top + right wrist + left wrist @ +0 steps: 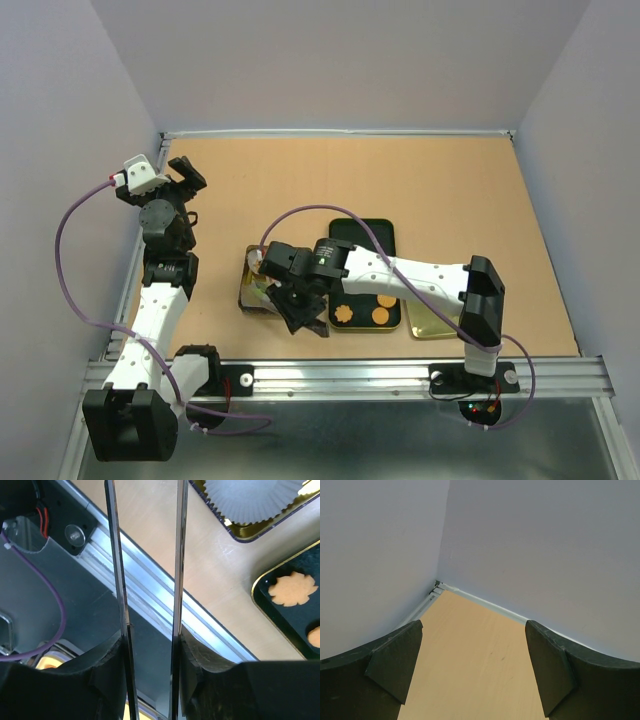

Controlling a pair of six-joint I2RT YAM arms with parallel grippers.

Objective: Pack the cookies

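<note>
Three orange-brown cookies [380, 316] lie in a black tray [388, 235] near the table's front edge. The right wrist view shows a flower-shaped one [292, 589] and the edge of another [314, 636]. My right gripper [300, 308] hangs over the front edge, left of the tray, and is shut on a pair of thin metal tongs [179, 555]. The two blades stand slightly apart with nothing between them. My left gripper [188, 178] is open and empty, raised at the far left corner, away from the cookies.
A gold tin [252, 290] with a white pleated paper cup [250, 500] sits left of the tray. Another gold tin [430, 322] sits to its right. The aluminium rail [150, 595] runs under the tongs. Grey walls enclose the table.
</note>
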